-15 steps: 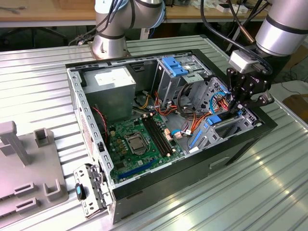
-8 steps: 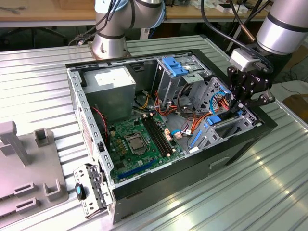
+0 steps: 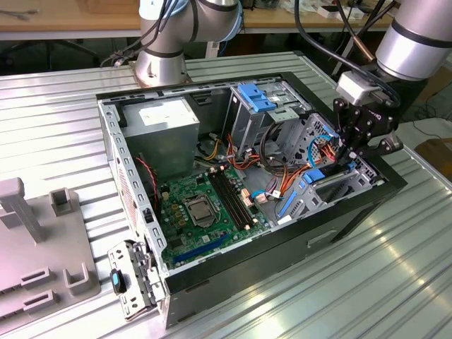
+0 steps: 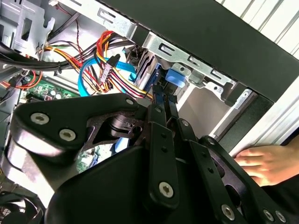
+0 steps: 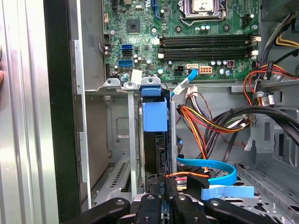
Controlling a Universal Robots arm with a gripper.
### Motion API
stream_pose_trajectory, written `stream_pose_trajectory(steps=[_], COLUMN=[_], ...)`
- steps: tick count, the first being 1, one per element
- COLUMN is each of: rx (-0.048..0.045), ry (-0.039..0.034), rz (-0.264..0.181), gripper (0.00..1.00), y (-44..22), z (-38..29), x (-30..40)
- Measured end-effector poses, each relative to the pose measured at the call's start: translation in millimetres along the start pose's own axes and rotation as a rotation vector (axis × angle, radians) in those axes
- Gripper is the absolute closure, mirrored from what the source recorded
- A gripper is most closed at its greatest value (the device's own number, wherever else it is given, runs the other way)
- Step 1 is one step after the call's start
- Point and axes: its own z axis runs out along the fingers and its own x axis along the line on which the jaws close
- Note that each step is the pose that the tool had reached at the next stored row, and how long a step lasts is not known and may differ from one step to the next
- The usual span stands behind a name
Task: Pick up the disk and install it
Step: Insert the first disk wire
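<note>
The disk (image 5: 154, 144) stands on edge in a slot of the metal drive cage (image 5: 133, 140), at the end of the open computer case (image 3: 353, 205) on the exterior view's right. Its bright blue carrier tab (image 5: 154, 114) shows at the far end of the slot, and again in the second wrist view as a blue tab (image 4: 175, 77). My gripper (image 3: 347, 161) reaches down into that cage. Its black fingers (image 5: 154, 198) are drawn close together on the disk's near edge, with the gripper (image 4: 159, 95) pinching the thin blue-edged end.
Orange, red and yellow cables (image 5: 210, 121) and a blue flat cable (image 5: 210, 165) hang right beside the cage. The motherboard (image 3: 205, 201) and power-supply box (image 3: 166, 123) fill the case. A person's hand (image 4: 261, 161) rests outside the case wall. A grey fixture (image 3: 35, 247) stands at the exterior view's left.
</note>
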Motion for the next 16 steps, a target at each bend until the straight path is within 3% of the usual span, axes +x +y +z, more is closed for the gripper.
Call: stream_pose_trajectory(steps=[16], rx=[0.0000], ry=[-0.0005], rz=[0.001], gripper=[0.84], y=[0.3], z=[3.2], x=[-0.1])
